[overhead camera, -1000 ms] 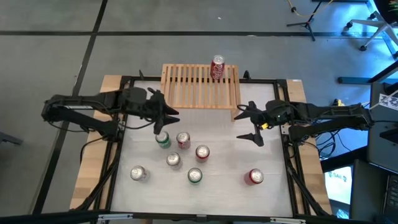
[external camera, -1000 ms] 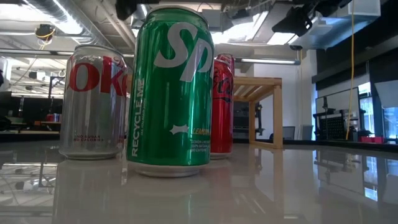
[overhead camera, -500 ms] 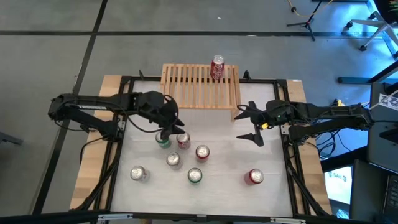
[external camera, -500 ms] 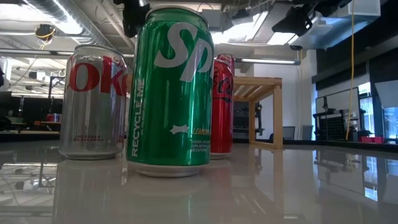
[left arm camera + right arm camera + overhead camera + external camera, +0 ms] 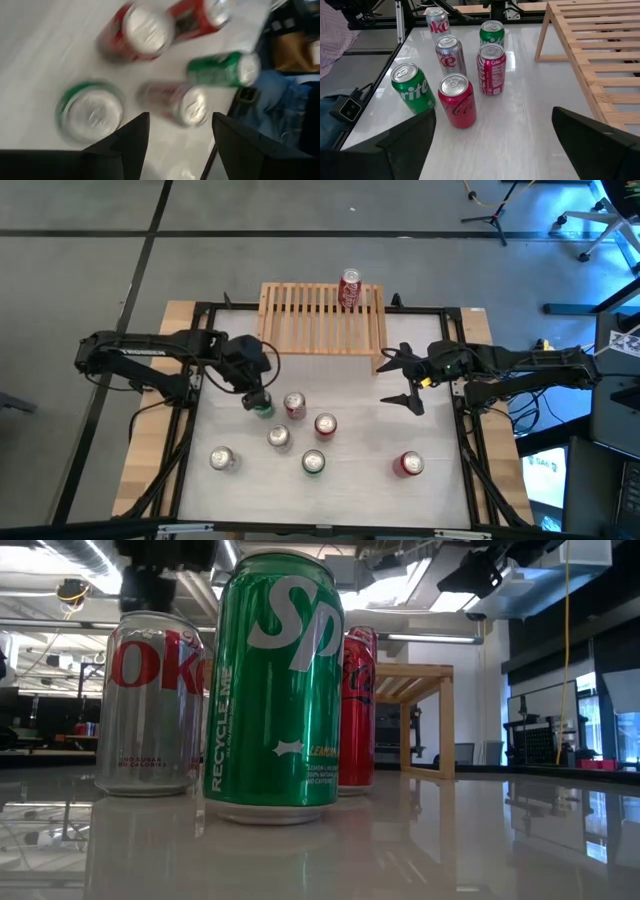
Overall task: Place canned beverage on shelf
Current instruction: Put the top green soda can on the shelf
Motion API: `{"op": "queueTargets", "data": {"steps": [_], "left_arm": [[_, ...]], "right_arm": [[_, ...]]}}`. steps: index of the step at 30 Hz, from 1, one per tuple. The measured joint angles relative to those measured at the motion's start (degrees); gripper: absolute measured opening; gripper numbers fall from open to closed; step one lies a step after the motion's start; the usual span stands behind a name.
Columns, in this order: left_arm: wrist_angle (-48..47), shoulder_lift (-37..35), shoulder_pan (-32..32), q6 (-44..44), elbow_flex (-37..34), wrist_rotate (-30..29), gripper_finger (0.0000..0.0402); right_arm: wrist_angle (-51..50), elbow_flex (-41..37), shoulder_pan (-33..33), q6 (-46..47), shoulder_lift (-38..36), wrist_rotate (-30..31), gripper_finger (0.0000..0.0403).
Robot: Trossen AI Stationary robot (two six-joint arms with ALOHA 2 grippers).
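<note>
Already one red can [image 5: 350, 288] stands on the shelf [image 5: 322, 320], the light slatted rack at the table's far edge, near its right end. Seven more cans wait on the white table [image 5: 420, 510], and the one in hand appears to be the green can [image 5: 261, 406] at the far left of the cluster, with a red-and-white can [image 5: 294, 405] just beside it. The left gripper [image 5: 256, 394] hangs directly over that green can, fingers partly open and holding nothing; in the left wrist view the green can [image 5: 90, 110] sits ahead of the dark fingers [image 5: 125, 142], slightly off the gap between them. To do this step well, the gripper likely needs to centre the can between the fingers before descending, and come straight down so the neighbouring can is not nudged. The grip should land on the can's side, well below the rim. The right gripper [image 5: 402, 375] waits near the shelf's right corner, also open and empty.
</note>
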Motion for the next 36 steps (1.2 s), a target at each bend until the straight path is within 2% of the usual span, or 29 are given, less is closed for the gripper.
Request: {"op": "queueTargets", "data": {"steps": [6, 16, 36], "left_arm": [[-7.27, 0.06, 0.02, -4.36, 1.33, -1.49, 0.0206], [-9.16, 0.06, 0.02, -10.6, 3.26, -11.05, 0.0205], [-8.93, 0.06, 0.0, -10.2, 3.28, -12.18, 0.0208]], "right_arm": [[0.01, 0.0, 0.0, -0.02, 0.0, 0.0, 0.0392], [0.0, 0.0, 0.01, -0.02, 0.0, 0.0, 0.0392], [0.0, 0.0, 0.0, -0.03, -0.01, 0.0, 0.0392]]}}
